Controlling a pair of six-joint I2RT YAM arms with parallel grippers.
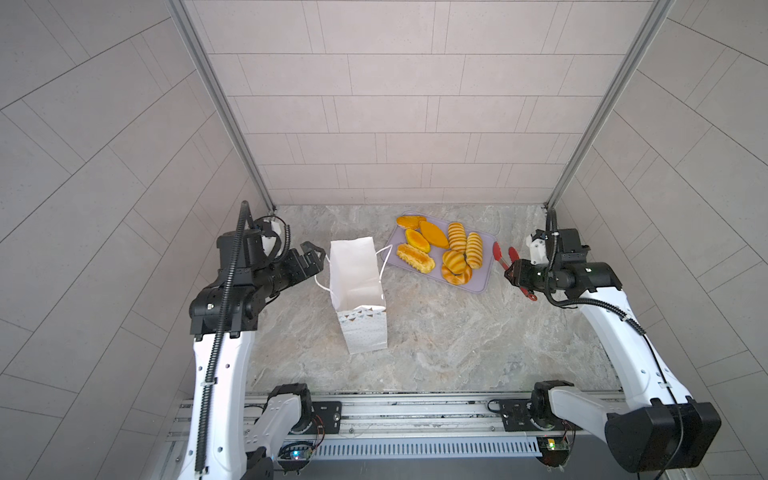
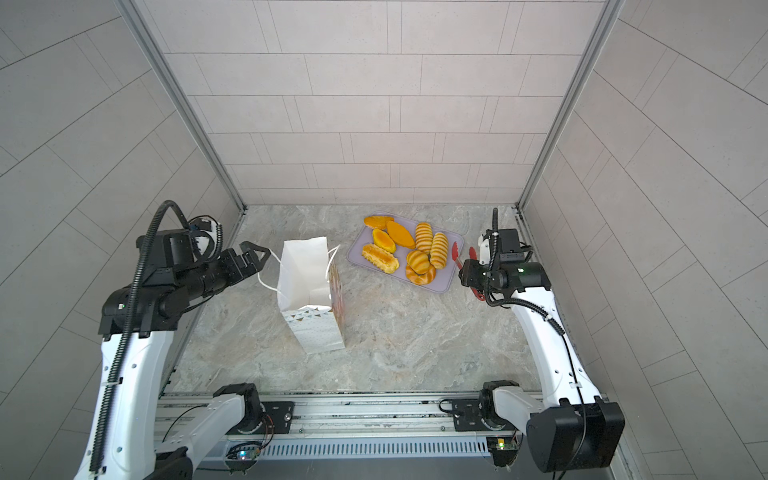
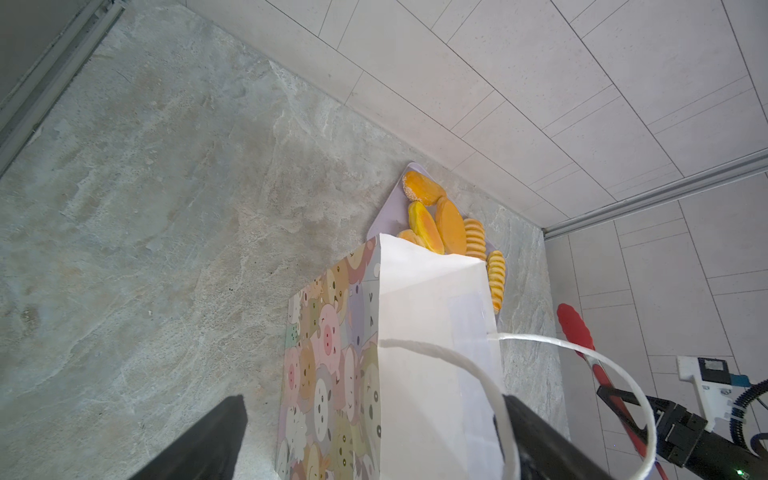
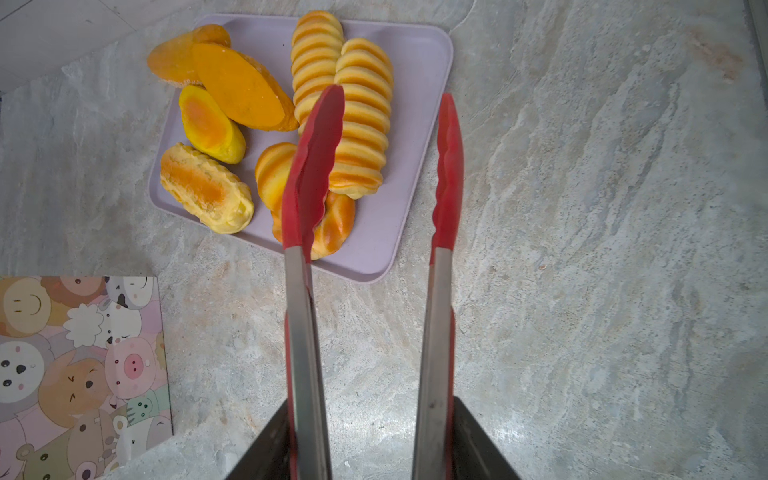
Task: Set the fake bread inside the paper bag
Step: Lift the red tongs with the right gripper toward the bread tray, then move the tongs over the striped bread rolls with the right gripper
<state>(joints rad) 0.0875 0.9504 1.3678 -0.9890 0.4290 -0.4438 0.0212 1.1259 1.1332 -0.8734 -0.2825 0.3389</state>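
Several golden-yellow pieces of fake bread (image 1: 457,237) (image 2: 424,237) (image 4: 361,124) lie on a lilac tray at the back right. The white paper bag (image 1: 357,274) (image 2: 303,274) (image 3: 428,332) stands upright and open at mid-table, cartoon faces on its sides. My left gripper (image 1: 313,251) (image 2: 255,253) (image 3: 372,399) is open at the bag's left side, and a white cord handle (image 3: 457,361) runs across one finger. My right gripper (image 1: 513,274) (image 2: 467,272) (image 4: 372,401) is shut on red-tipped tongs (image 1: 500,255) (image 4: 316,166). The tongs are spread, one tip over the striped rolls.
The lilac tray (image 1: 482,278) (image 4: 415,83) lies slantwise near the back wall. Tiled walls close in the marble table (image 1: 436,340) on three sides. A metal rail (image 1: 395,411) with the arm bases runs along the front edge.
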